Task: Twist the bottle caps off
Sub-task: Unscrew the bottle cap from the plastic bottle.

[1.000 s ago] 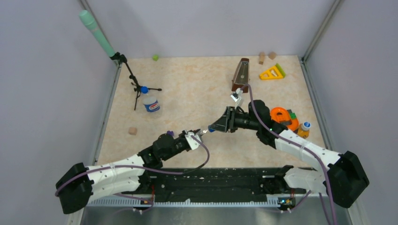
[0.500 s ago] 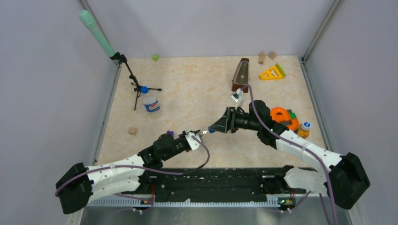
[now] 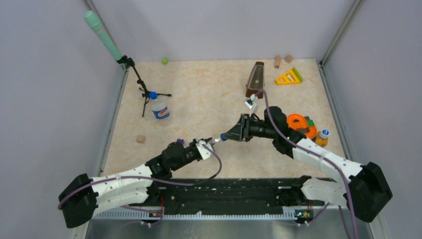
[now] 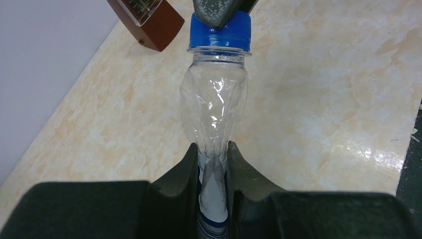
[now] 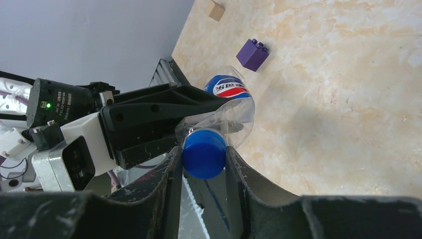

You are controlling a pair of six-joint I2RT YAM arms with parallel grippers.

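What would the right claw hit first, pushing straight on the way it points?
The right gripper pinches the dark blue plastic cap; straight on comes the crumpled clear plastic bottle, then probably the left gripper.

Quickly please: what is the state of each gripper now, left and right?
Left gripper: shut on the clear crumpled plastic bottle.
Right gripper: shut on that bottle's dark blue round plastic cap.

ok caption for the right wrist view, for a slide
The right gripper pinches the dark blue cap of a crushed clear bottle held by the left gripper, purple brick beyond
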